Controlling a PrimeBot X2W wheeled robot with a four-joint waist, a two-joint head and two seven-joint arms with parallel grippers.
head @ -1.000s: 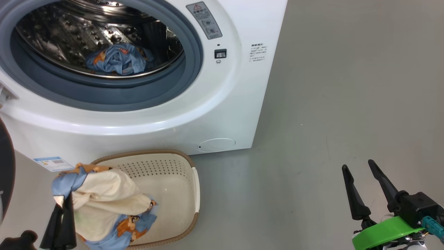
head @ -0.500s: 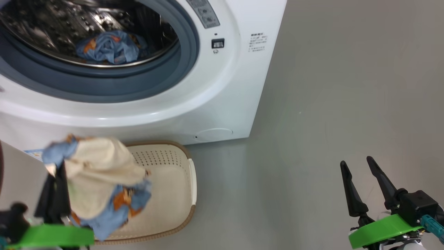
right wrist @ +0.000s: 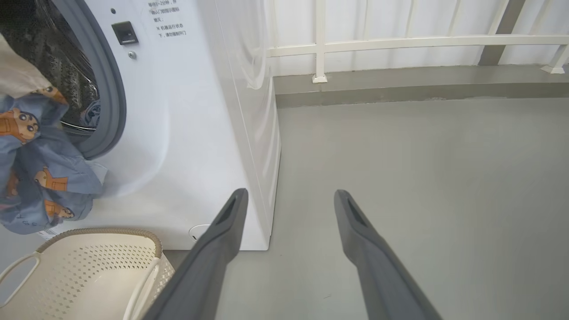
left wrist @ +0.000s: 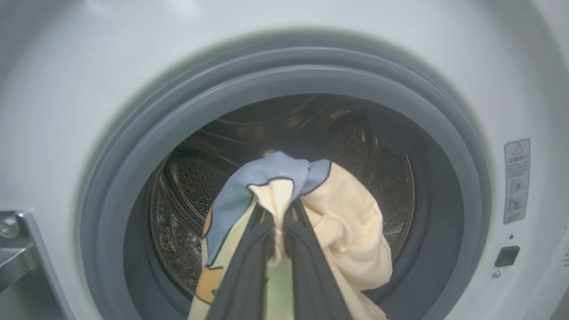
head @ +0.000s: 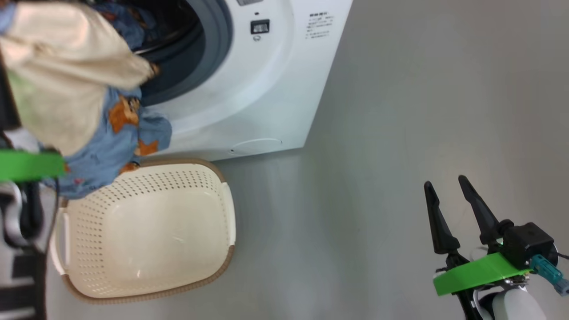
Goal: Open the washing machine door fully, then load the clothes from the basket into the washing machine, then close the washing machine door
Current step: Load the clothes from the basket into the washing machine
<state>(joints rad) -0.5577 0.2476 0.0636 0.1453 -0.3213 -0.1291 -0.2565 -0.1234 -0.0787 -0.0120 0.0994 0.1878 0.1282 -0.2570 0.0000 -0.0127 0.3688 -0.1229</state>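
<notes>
My left gripper (left wrist: 279, 222) is shut on one of the clothes (left wrist: 351, 231), a cream and blue garment with orange bears. It hangs in front of the washing machine's (head: 249, 89) open mouth, level with the steel drum (left wrist: 186, 186). In the head view this garment (head: 66, 89) is at the upper left, above the basket (head: 178, 182), whose inside shows bare. Another blue garment (head: 129, 18) lies in the drum. My right gripper (head: 449, 209) stands open over the floor at the lower right, holding nothing. The washing machine door is out of view.
A metal hinge bracket (left wrist: 13, 249) sits left of the grey gasket (left wrist: 284, 75). Grey floor (head: 422, 111) stretches to the right of the machine. A white railing (right wrist: 400, 42) runs along a raised kerb at the back.
The head camera has shifted. My left gripper has lifted the garment from over the basket up to the drum mouth. The right gripper has stayed open in place.
</notes>
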